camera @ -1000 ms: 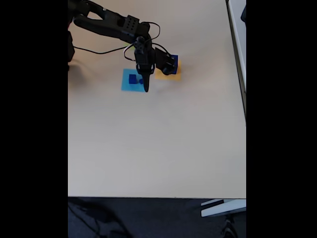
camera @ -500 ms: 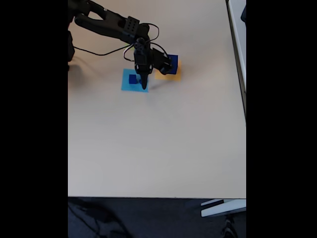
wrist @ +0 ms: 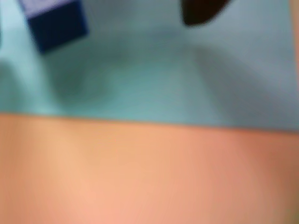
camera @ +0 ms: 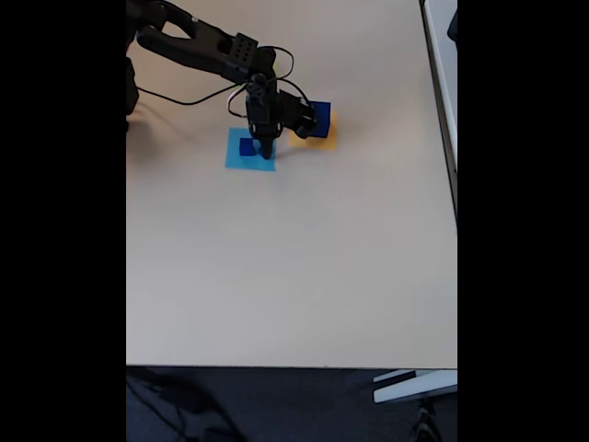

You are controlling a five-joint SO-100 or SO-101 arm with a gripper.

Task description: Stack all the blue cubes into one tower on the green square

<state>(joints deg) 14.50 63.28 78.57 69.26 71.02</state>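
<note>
Blue cubes: three in the fixed view, the smallest partly hidden at the gripper tip on the light-blue square; one small dark-blue cube [camera: 247, 145] sits on the light-blue square [camera: 241, 161], toward that patch's upper left part; a second, larger dark-blue cube [camera: 321, 119] sits on the orange-yellow square [camera: 329, 134], which lies just right of the light-blue square and slightly farther up the table [camera: 294, 276]; arm [camera: 198, 44] reaches in from the upper left corner of the table and bends down over the light-blue square; black cable [camera: 189, 98] loops beside it; gripper [camera: 267, 152] points down at the right half of the light-blue square, its tip just right of the small cube, contact not discernible; jaw state cannot be told, the fingers read as one dark shape from this angle; wrist view is strongly blurred; it shows the light-blue square [wrist: 154, 79] across the upper half and bare table [wrist: 149, 177] below it; the small cube [wrist: 58, 23] stands on the patch at upper left, with a paler top face; a dark fingertip [wrist: 201, 10] enters at the top edge, right of the cube and apart from it.
</note>
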